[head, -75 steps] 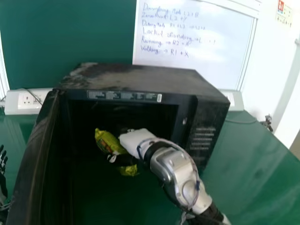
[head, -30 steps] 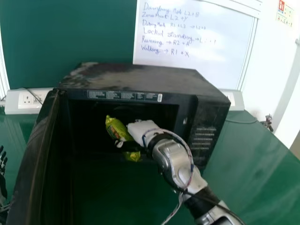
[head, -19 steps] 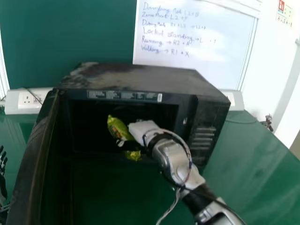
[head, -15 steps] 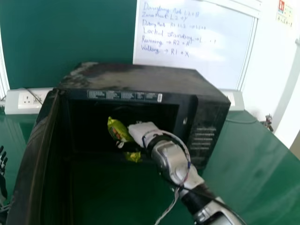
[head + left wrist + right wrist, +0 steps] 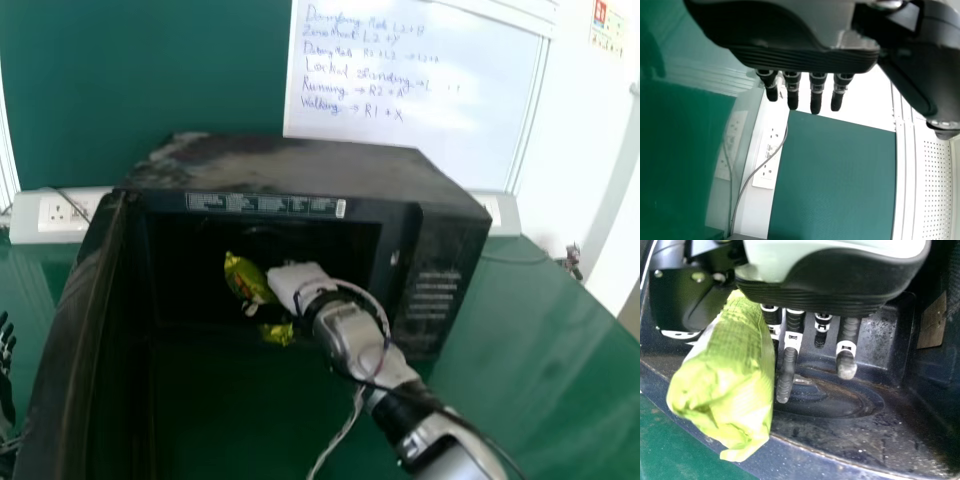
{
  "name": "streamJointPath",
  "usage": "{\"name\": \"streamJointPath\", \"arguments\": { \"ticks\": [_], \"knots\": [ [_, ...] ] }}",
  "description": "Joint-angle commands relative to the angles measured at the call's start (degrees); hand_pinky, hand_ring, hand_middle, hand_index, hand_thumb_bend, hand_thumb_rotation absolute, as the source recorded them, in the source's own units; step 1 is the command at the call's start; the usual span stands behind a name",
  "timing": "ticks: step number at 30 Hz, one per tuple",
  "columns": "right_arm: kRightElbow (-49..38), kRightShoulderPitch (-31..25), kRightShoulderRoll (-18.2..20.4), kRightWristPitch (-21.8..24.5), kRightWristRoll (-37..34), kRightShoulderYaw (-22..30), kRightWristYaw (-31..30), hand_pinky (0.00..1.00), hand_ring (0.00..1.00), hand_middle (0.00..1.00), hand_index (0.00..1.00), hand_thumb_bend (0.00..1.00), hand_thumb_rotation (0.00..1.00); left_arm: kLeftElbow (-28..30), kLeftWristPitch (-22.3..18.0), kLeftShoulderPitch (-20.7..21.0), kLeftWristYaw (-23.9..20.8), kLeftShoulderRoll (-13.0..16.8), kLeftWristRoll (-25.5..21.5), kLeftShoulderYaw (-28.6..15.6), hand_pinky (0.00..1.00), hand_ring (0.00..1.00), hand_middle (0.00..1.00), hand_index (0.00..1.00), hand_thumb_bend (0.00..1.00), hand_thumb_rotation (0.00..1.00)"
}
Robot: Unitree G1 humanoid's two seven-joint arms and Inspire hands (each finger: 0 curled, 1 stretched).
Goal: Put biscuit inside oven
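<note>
The black robotic left hand (image 5: 6, 385) sits at the lower left edge of the head view, fingers relaxed and extended. Left of centre, the crinkled yellow-green biscuit packet (image 5: 243, 275) slants in the mouth of the boxy black metal oven (image 5: 300, 165), just left of the white-backed right hand (image 5: 298, 282); a dark digit crosses it, its lower end emerging beneath. That hand grasps the packet between thumb and fingers. Above them runs a pale-printed label strip (image 5: 265, 205). Blue handwriting fills lines on the white rectangular board (image 5: 440, 110), upper centre to right; a red-marked paper notice (image 5: 608, 25) hangs upper right.
</note>
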State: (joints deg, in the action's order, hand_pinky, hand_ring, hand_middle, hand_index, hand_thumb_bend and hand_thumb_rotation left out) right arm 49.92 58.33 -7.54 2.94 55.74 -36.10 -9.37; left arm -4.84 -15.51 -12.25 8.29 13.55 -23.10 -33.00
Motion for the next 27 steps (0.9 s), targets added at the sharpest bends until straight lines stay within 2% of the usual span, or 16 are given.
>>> {"name": "streamJointPath", "arguments": {
  "ticks": [1,10,27],
  "knots": [
    [2.17,2.76,0.88,-0.63,-0.65,-0.35,2.68,0.10,0.18,0.47,0.72,0.57,0.00,0.19,-0.51,0.09,-0.01,-0.30,0.27,-0.02,0.85,0.90,0.92,0.97,1.00,0.78],
    [9.78,5.93,2.72,-2.89,-2.56,-0.97,7.53,0.10,0.17,0.47,0.74,0.57,0.00,0.18,-0.40,-0.02,0.16,-0.19,0.04,-0.08,0.84,0.90,0.92,0.97,1.00,0.78],
    [17.82,10.81,4.62,-4.71,-4.56,-1.45,12.64,0.12,0.19,0.47,0.64,0.57,0.00,0.00,-0.86,-0.15,0.57,-0.34,0.08,-0.02,0.85,0.90,0.92,0.97,1.00,0.78]
  ]
}}
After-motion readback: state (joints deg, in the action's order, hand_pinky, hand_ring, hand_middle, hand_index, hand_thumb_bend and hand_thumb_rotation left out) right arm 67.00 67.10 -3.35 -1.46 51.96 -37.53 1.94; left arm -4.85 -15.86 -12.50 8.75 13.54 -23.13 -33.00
